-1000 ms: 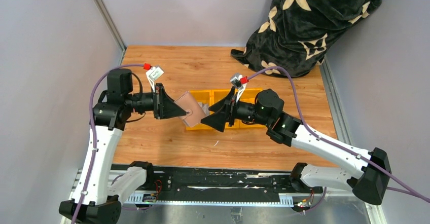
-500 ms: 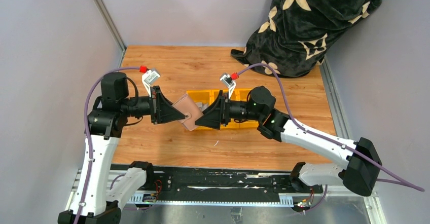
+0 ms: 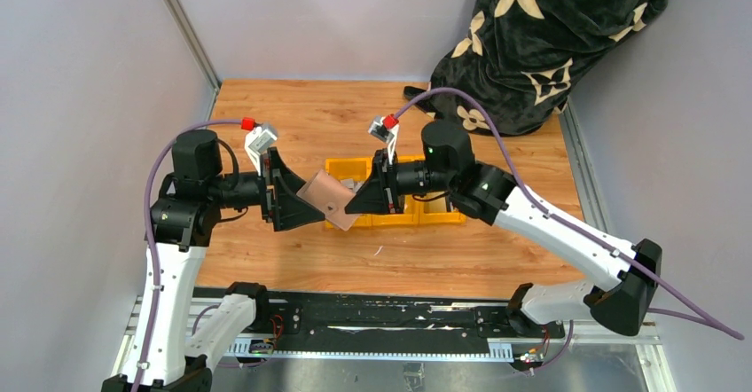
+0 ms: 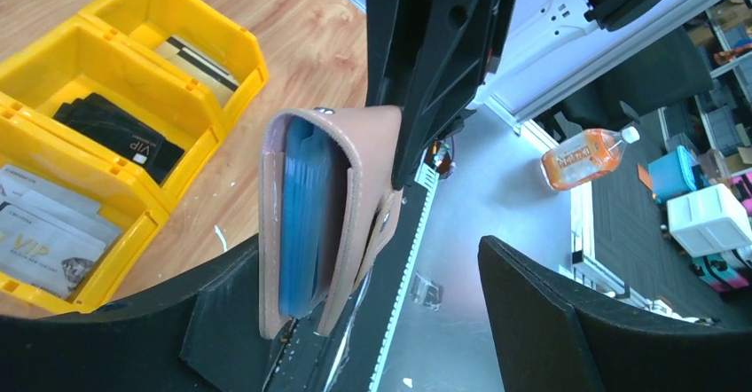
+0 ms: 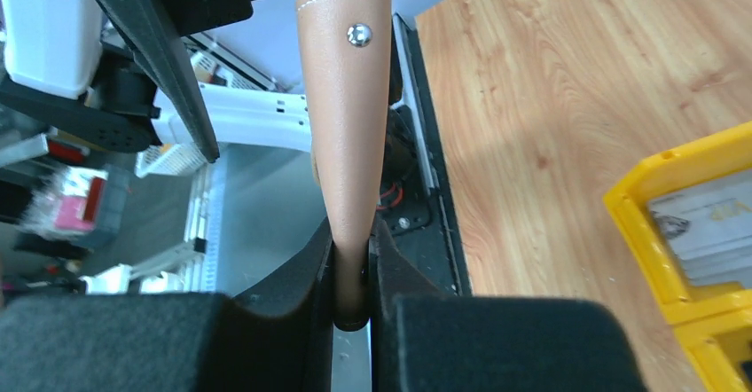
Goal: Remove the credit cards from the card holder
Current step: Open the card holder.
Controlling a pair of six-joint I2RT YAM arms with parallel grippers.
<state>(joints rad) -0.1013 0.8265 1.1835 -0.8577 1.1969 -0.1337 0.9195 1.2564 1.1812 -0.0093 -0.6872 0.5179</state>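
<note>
Right wrist view, nearest first: the right gripper (image 5: pixel 352 296) is pinched shut on the lower edge of the tan leather card holder with a blue lining and a metal snap (image 5: pixel 346 126), which stands upright between its fingers, lifted above the wooden table (image 5: pixel 567 99). A second ago those jaws were wide and the left arm carried the holder. Now the left gripper (image 4: pixel 381 277) has spread open; the holder sits just beside one finger, and whether it still touches it I cannot tell. So this reads as a handover to the right arm, probably to free the left for pulling cards. The blue inner stack (image 4: pixel 306 215) shows no card edge clearly.

Beyond, the row of yellow plastic bins (image 4: pixel 191 144) rests on the table. One compartment holds whitish printed plastic cards (image 4: pixel 44 232), the next a few black cards printed "VIP", the farthest a dark-striped card (image 4: pixel 199 59).
</note>
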